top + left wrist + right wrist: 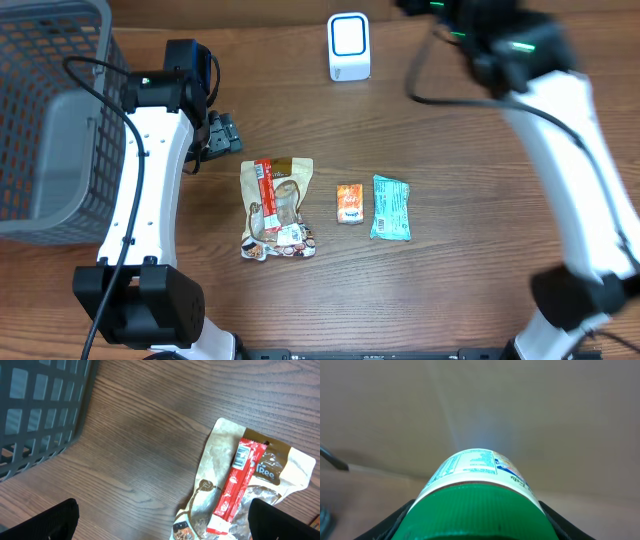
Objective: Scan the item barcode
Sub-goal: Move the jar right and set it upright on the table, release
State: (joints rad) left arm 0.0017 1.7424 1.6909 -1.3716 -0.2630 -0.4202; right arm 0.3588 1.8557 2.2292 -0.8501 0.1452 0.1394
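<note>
Right tool (475, 521) pinching white plastic bottle with green ribbed lid (472, 480), hanging up in air by far edge of dark wood surface (460, 280). White boxy scanner (349, 47) standing at the far edge too. Left tool (222, 135) hovering spread wide, empty, next to beige pouch with red stick packet (277, 208) lying mid-surface.

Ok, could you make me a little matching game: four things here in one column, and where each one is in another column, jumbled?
1 basket
2 scanner
3 jar
4 teal packet

A held in the right pincer
B far left in the overhead view
C just right of the orange packet
D top middle in the overhead view

Pairs: 1-B, 2-D, 3-A, 4-C
</note>
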